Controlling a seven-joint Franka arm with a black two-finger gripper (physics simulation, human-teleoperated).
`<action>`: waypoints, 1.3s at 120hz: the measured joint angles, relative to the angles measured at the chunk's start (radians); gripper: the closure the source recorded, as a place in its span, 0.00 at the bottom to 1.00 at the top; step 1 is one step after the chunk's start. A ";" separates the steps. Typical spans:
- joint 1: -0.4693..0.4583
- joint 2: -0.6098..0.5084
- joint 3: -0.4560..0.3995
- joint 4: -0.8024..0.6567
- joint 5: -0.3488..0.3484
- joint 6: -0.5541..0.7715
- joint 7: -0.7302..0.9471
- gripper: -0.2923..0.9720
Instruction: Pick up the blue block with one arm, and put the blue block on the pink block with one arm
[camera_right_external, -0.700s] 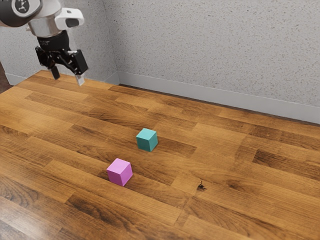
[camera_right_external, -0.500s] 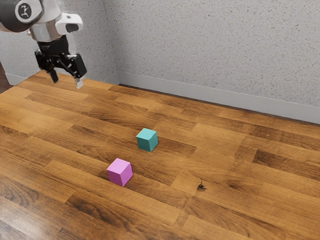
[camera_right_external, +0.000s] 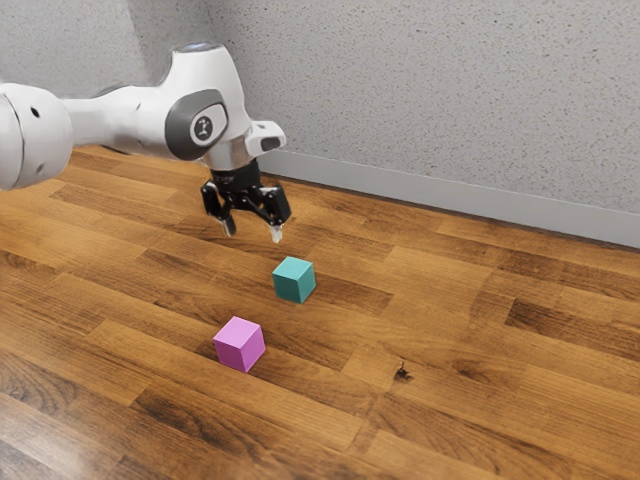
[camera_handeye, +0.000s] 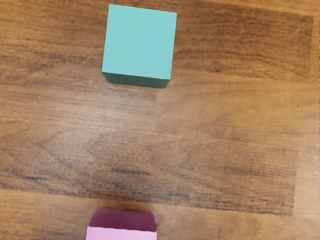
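A blue-green block (camera_right_external: 294, 279) rests on the wooden floor near the middle of the exterior view. A pink block (camera_right_external: 239, 344) sits a little nearer the camera and toward the exterior view's left of it, apart from it. My gripper (camera_right_external: 253, 229) hangs open and empty above the floor, just behind and to the left of the blue block, fingers pointing down. In the wrist view the blue block (camera_handeye: 139, 45) and the top of the pink block (camera_handeye: 122, 226) lie on the wood grain with a bare stretch between them.
A grey speckled wall with a pale baseboard (camera_right_external: 450, 195) runs along the back of the wooden floor (camera_right_external: 480, 370). A small dark mark (camera_right_external: 401, 373) lies on the boards to the right of the pink block.
The arm has swung from the upper left corner down and to the right, bringing the open gripper close to the blue block. Both blocks stayed put.
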 joint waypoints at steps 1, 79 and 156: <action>0.000 0.006 -0.002 0.002 -0.001 0.006 -0.001 0.23; 0.029 0.240 -0.011 0.066 -0.040 0.208 0.059 0.23; 0.075 0.413 -0.039 0.216 -0.043 0.219 0.176 0.23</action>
